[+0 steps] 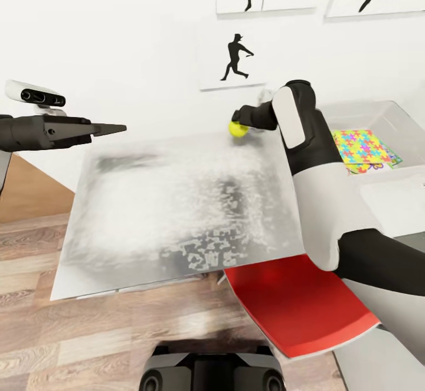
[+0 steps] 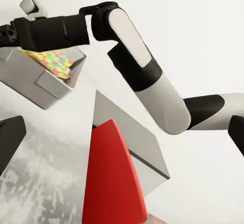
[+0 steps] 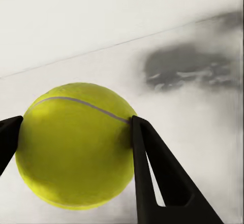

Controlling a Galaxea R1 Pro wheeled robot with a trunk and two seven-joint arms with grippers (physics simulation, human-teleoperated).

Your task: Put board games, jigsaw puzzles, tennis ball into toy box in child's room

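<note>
The yellow-green tennis ball [image 1: 238,129] is at the far edge of the light grey table [image 1: 177,202]. My right gripper [image 1: 240,121] is shut on it, and the right wrist view shows the tennis ball [image 3: 76,153] pressed between both fingers of the right gripper [image 3: 76,120]. The grey toy box [image 1: 386,113] stands to the right with a multicoloured jigsaw puzzle [image 1: 361,149] lying inside. My left gripper [image 1: 115,127] hovers open and empty over the table's left side. The left wrist view shows the toy box [image 2: 51,89] and the jigsaw puzzle [image 2: 53,61].
A red flat seat-like object [image 1: 301,302] sticks out below the table's near right corner and appears as the red object [image 2: 109,178] in the left wrist view. Black silhouette pictures [image 1: 236,57] hang on the white wall. Wood-plank floor [image 1: 88,332] lies in front.
</note>
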